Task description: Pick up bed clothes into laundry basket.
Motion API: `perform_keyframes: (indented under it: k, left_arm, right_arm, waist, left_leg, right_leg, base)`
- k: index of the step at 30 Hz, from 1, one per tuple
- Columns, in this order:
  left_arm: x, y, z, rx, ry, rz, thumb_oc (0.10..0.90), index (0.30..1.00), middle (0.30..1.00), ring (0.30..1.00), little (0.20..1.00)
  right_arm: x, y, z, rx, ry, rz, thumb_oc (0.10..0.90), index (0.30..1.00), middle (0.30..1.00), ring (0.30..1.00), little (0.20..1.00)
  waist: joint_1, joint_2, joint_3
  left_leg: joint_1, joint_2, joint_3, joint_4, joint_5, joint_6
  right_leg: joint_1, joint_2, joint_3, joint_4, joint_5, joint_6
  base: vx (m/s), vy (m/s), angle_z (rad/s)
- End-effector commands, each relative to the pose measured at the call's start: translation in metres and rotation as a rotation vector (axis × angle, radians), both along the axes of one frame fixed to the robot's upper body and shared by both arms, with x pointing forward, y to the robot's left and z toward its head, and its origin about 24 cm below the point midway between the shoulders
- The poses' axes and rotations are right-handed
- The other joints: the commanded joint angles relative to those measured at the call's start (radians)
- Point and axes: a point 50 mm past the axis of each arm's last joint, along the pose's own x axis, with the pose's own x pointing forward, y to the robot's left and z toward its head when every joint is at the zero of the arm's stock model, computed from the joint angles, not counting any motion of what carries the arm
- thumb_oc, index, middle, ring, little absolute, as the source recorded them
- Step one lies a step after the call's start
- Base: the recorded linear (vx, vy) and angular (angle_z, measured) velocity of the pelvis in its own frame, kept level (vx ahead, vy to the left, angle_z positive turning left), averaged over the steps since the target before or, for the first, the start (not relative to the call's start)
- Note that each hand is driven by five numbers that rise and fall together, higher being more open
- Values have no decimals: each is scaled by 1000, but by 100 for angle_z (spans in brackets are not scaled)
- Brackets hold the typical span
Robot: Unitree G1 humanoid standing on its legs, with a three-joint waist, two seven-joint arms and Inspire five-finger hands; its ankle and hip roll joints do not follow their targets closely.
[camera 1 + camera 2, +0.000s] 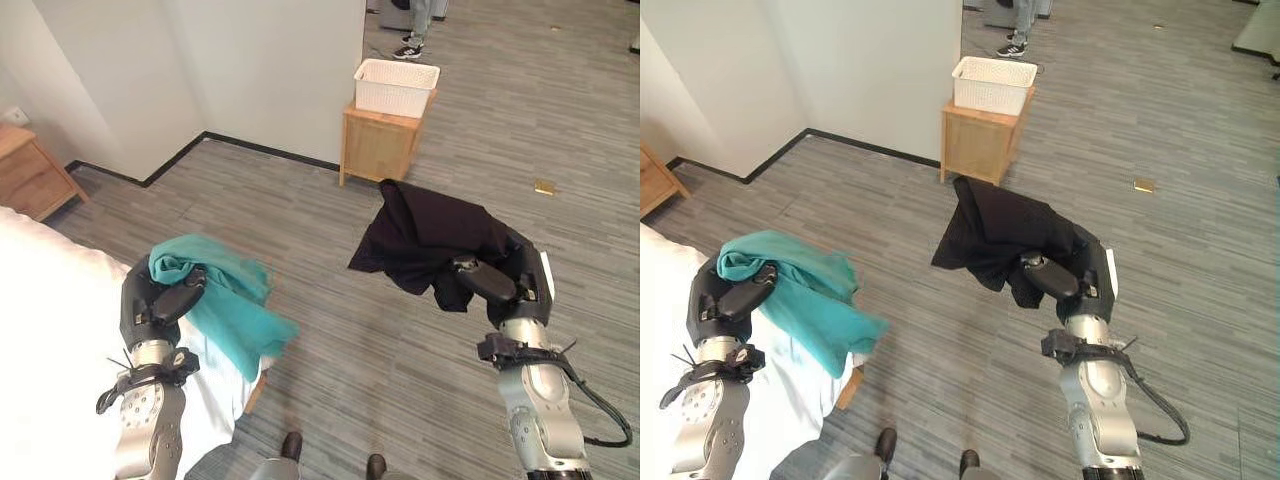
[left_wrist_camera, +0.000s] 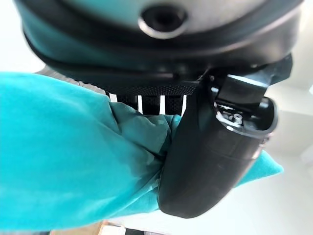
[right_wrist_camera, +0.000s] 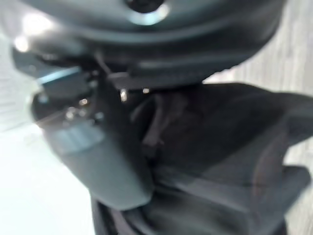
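- Risk number one: teal cloth [image 1: 225, 300] slipping out of the left hand [image 1: 155, 305] on the way over. Loose tail hanging low off the near-right side, only a bunched corner pinched, so a snag or a swing could pull it free.
- Same worry for the black garment [image 1: 425, 235], draped over the right hand [image 1: 495, 280] and spilling out far-left of it. Plenty of cloth outside the grip, could slide off mid-carry.
- Long haul too: white laundry basket [image 1: 396, 86] sitting on a small wooden stand [image 1: 378, 145], far across the grey floor [image 1: 300, 220], well apart from both hands. Basket opening looks modest, so floppy cloth could land on the rim or drop beside the stand.
- Left hand: thumb and fingers clamped on teal cloth, clear in the left wrist view. Held just beside the white bed [image 1: 50, 330] edge, near left.
- Right hand: thumb curled onto black garment, fingers buried in it, near right and clear of the floor.
- Looks-wise: teal one thin, soft, softly creased. Black one heavier-looking, matte, crumpled into folds.
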Motion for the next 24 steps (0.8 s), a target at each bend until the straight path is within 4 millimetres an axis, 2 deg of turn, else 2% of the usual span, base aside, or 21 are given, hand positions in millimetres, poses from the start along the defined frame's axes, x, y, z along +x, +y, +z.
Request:
perform_keyframes:
  k: [1,5,9,10,11,12,13,14,16,17,19,21,22,23,24]
  left_arm:
    - [-9,14,51,116,-267,34,400,300,300,300,300]
    - [-18,20,43,108,-233,73,400,300,300,300,300]
    - [-19,25,50,161,-237,83,400,300,300,300,300]
    - [-19,26,53,173,-244,86,400,300,300,300,300]
    - [-17,26,55,186,-245,84,400,300,300,300,300]
    - [-13,26,60,209,-255,78,400,300,300,300,300]
    - [-10,26,63,212,-267,77,400,300,300,300,300]
    - [-7,24,66,218,-280,66,400,300,300,300,300]
    - [-5,24,70,220,-298,62,400,300,300,300,300]
    - [-6,25,72,222,-307,60,400,300,300,300,300]
    - [-7,26,74,224,-314,53,400,300,300,300,300]
    - [-5,28,75,232,-312,57,400,300,300,300,300]
    - [-5,29,76,240,-318,69,400,300,300,300,300]
    - [-5,29,76,241,-318,70,400,300,300,300,300]
    - [-5,29,77,258,-315,68,400,300,300,300,300]
  right_arm:
    - [1,-7,48,-67,-266,-36,400,300,300,300,300]
    - [-2,-12,54,-105,-289,-69,400,300,300,300,300]
    - [-5,-15,50,-102,-270,-92,400,300,300,300,300]
    - [-5,-14,47,-89,-259,-82,400,300,300,300,300]
    - [-4,-11,41,-81,-236,-67,400,300,300,300,300]
    - [-5,-6,38,-110,-209,-32,400,300,300,300,300]
    - [-4,-4,36,-117,-204,-24,400,300,300,300,300]
    - [-2,-2,32,-115,-186,-21,400,300,300,300,300]
    - [-1,0,28,-91,-176,-12,400,300,300,300,300]
    - [-1,0,28,-76,-178,-11,400,300,300,300,300]
    - [-2,-8,25,-95,-163,-38,400,300,300,300,300]
    - [-3,-9,26,-93,-165,-48,400,300,300,300,300]
    - [-4,-11,27,-109,-166,-52,400,300,300,300,300]
    - [-4,-11,27,-109,-166,-53,400,300,300,300,300]
    - [-5,-11,27,-113,-164,-46,400,300,300,300,300]
  waist:
    - [-29,-32,-119]
    - [-24,-32,-117]
    - [-27,-30,-112]
    - [-28,-27,-108]
    - [-31,-21,-100]
    - [-54,-5,-61]
    - [-63,1,-41]
    - [-67,6,-33]
    - [-74,10,-33]
    - [-78,8,-38]
    - [-99,-6,-42]
    - [-113,-13,-48]
    - [-121,-20,-50]
    - [-123,-17,-49]
    - [-116,-18,-58]
  left_leg:
    - [14,-69,17,20,-54,19]
    - [20,-69,31,17,-62,29]
    - [23,-61,51,28,-84,39]
    - [27,-56,60,29,-91,44]
    - [42,-48,67,24,-108,56]
    - [78,-32,80,19,-122,72]
    - [89,-23,87,17,-125,72]
    - [102,-19,84,14,-131,70]
    - [138,2,96,-7,-153,61]
    - [159,23,105,-16,-168,44]
    - [224,73,102,-32,-202,1]
    - [262,136,97,-34,-207,-38]
    - [266,171,96,-16,-187,-57]
    - [266,175,94,-15,-187,-60]
    - [245,192,72,39,-144,-72]
  right_leg:
    - [61,45,8,-113,-11,-11]
    - [60,40,35,-108,-14,-8]
    - [46,34,45,-58,-39,-1]
    - [30,33,44,-11,-46,6]
    - [-3,32,37,90,-55,19]
    - [-119,38,31,305,32,80]
    - [-170,44,40,384,47,99]
    - [-207,34,28,396,52,96]
    - [-263,-26,-24,342,46,79]
    - [-277,-62,-53,281,38,75]
    - [-307,-93,-77,131,60,85]
    - [-283,-77,-93,23,76,103]
    - [-258,-60,-92,16,84,97]
    - [-255,-58,-96,14,84,95]
    - [-234,-44,-95,21,71,84]
  base:
    - [39,71,-16]
    - [72,57,-29]
    - [116,48,-11]
    - [118,51,-22]
    - [155,93,-37]
    - [127,76,-56]
    - [129,40,-63]
    - [187,-18,-65]
    - [325,-97,-56]
    - [432,-204,-51]
    - [515,-278,-41]
    - [487,-327,-19]
    - [305,-258,-4]
    - [259,-240,22]
    - [323,-254,57]
